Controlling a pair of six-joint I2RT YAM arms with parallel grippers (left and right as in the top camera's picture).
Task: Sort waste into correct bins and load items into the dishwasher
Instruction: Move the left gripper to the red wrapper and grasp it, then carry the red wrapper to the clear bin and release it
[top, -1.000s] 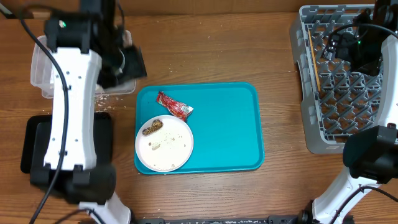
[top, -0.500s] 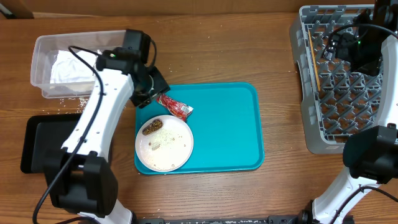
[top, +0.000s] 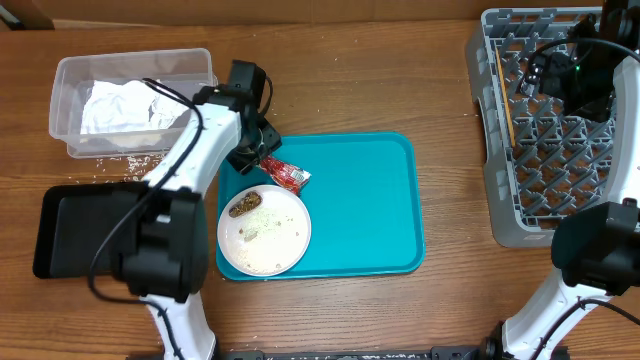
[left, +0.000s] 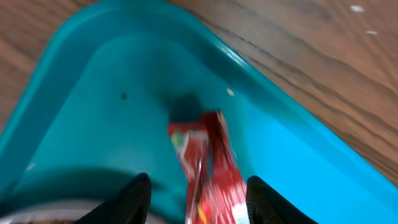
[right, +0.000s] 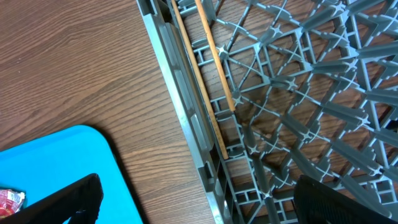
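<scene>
From overhead, the left hand (top: 256, 152) hangs over the far left corner of the teal serving tray (top: 360, 200). The small red wrapper (top: 284, 173) lies just beside it, to its right. Just nearer the desk's (top: 350, 80) front edge sits the round white plate (top: 275, 245), carrying the brown food lump (top: 244, 206). The tray's right half lies bare.

The clear tub (top: 66, 75) in the far left corner holds the crumpled napkin (top: 118, 105), and rice grains (top: 120, 160) are scattered along its near side. The black tray (top: 60, 235) lies at the left edge, partly under the arm. The dish rack (top: 492, 150) fills the far right corner, with the right hand (top: 572, 78) above it.

In the left wrist view, the left hand (left: 199, 186) is spread open. The wrapper (left: 211, 168) lies between its fingers (left: 137, 193), flat on the tray floor close to the raised rim.

In the right wrist view, the right hand (right: 196, 186) is spread wide and holds nothing. The chopsticks (right: 208, 68) lie along the rack's left wall (right: 180, 112), with bare desk beyond.
</scene>
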